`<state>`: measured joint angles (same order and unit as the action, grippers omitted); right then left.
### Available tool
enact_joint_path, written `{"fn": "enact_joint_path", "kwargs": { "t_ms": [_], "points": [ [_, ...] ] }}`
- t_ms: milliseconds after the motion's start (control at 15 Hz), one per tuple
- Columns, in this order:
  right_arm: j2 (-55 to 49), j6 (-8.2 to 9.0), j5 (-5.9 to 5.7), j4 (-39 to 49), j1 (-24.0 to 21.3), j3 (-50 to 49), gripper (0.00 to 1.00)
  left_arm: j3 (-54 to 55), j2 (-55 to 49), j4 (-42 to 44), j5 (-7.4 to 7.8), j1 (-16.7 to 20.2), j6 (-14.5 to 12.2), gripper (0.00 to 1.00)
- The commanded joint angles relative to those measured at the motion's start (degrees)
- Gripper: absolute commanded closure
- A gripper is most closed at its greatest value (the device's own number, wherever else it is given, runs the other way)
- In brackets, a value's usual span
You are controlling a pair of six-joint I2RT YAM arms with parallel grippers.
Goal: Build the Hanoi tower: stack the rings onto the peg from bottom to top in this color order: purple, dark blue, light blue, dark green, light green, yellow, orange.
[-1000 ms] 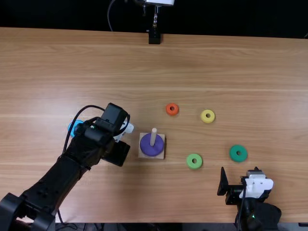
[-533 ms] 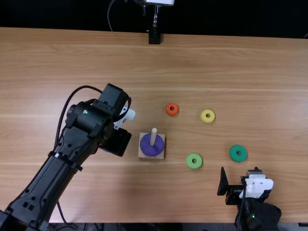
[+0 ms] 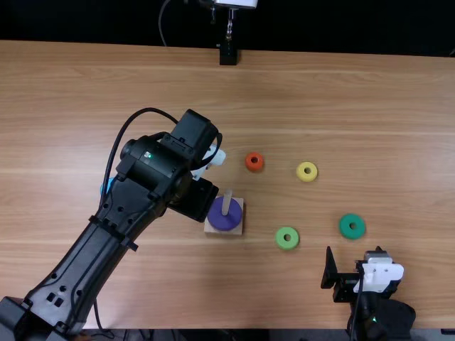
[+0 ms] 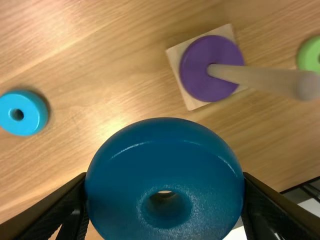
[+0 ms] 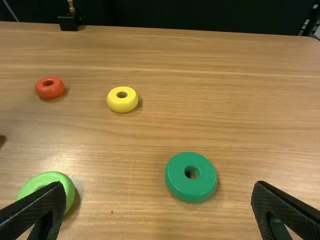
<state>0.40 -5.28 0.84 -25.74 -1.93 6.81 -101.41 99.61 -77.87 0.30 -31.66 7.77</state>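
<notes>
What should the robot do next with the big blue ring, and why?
Probably slide the left gripper sideways until the dark blue ring's hole is above the peg. Its jaws hold that ring off to the peg's side, and purple is already on, so dark blue is next.

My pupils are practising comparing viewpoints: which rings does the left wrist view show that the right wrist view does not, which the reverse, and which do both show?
Left wrist view, not right: the dark blue ring held in the left gripper, the light blue ring on the table, and the purple ring around the peg.
Right wrist view, not left: the orange, yellow and dark green rings.
Both: the light green ring, cut by the left wrist view's edge.
</notes>
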Motion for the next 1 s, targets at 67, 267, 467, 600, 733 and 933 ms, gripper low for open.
{"fn": "enact_joint_path", "kwargs": {
  "t_ms": [67,267,467,600,733,933],
  "points": [
    [-0.4,0.11,-0.53,-3.5,-0.7,-6.8,0.0,-5.3,2.4,0.0,0.13,-1.6,1.7,1.0],
    [-0.4,0.11,-0.53,-3.5,-0.7,-6.8,0.0,-7.8,3.7,-1.3,0.23,-3.3,1.7,1.0],
    [-0.4,0.11,-0.53,-3.5,-0.7,-6.8,0.0,-10.0,5.7,-1.4,0.23,-4.8,1.8,1.0],
    [-0.4,0.11,-0.53,-3.5,-0.7,-6.8,0.0,-11.5,6.8,-1.4,0.23,-5.1,3.6,1.0],
    [-0.4,0.01,-0.53,-3.5,-0.7,-6.8,0.0,-12.9,7.7,-1.4,0.23,-6.3,4.5,1.0],
    [-0.4,0.11,-0.53,-3.5,-0.7,-6.8,0.0,-14.5,9.4,-1.4,0.23,-6.8,4.5,1.0]
  ]
}}
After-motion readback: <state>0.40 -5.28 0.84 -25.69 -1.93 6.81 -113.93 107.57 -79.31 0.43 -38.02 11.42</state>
